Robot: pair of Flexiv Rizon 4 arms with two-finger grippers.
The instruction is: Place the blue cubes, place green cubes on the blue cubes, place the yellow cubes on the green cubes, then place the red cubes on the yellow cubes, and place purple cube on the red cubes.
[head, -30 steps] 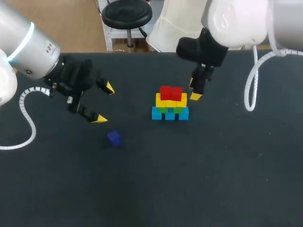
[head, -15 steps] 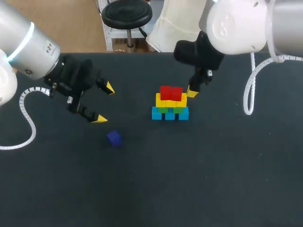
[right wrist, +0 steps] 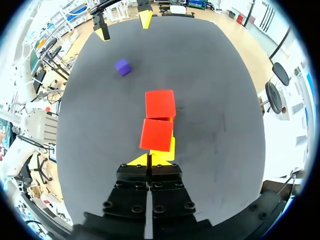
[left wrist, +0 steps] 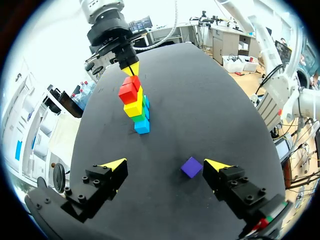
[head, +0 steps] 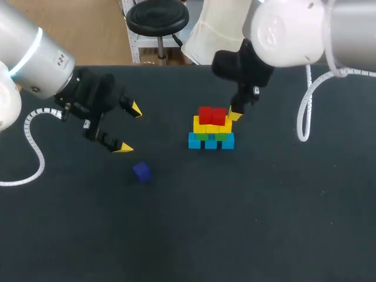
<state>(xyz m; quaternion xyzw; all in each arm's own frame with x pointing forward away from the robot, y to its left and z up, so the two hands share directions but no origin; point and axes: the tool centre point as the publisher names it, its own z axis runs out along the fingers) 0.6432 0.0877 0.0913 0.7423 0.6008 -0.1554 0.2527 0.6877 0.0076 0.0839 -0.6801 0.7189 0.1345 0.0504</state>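
Purple cube (head: 141, 171) lay alone on the black table (head: 264, 223), nearest of all the pieces and left of centre, touching nothing. Just beyond it and slightly left hung the left gripper (head: 129, 128), its two yellow-tipped fingers spread wide and holding nothing; in the left wrist view the cube sat on the table between those fingers, nearer one of them.

Farther off, around the middle of the table, stood the stack. Blue cubes (head: 211, 141) formed the bottom row, green cubes (head: 203, 136) sat on them, yellow cubes (head: 212, 124) on the green, and two red cubes (head: 212, 114) side by side on top.

Farthest, the right gripper (head: 235, 115) hung at the stack's far right corner, fingers pressed together and empty, its tips just beside the right red cube. Whether they touched it could not be told.
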